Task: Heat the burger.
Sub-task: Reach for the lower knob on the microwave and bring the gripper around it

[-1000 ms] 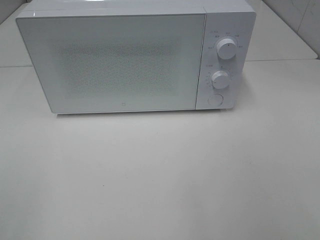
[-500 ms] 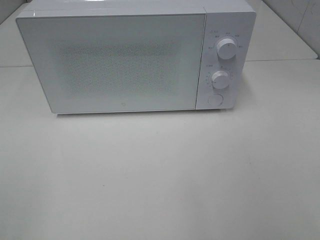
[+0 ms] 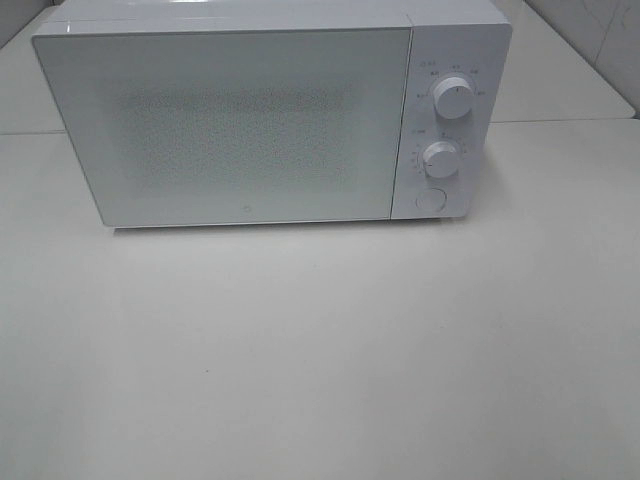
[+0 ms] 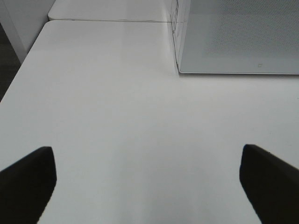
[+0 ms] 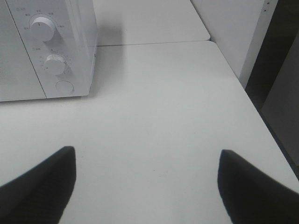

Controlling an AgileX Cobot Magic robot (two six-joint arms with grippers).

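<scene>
Nearest, the left gripper [image 4: 145, 161] has its two dark, blunt-edged matte fingers [image 4: 28, 179] spread wide, with nothing between them but bare tabletop. The right gripper [image 5: 147, 161] also has its jaws well apart and holds nothing.

Both hang over a smooth, matte off-white rectangular table [image 3: 320, 380]. Farther back on it stands a boxy glossy white microwave oven [image 3: 250, 215]. Its flat glass door is shut, and the window's fine speckled mesh lets nothing inside show. On the panel to the door's right sit a round white upper knob [image 3: 454, 99], a round white lower knob [image 3: 440, 158] and, lowest, a flat circular button [image 3: 430, 200].

The burger shows in no view; I cannot tell where it is.

Beyond the oven lies a second white tabletop [image 3: 560, 90].
</scene>
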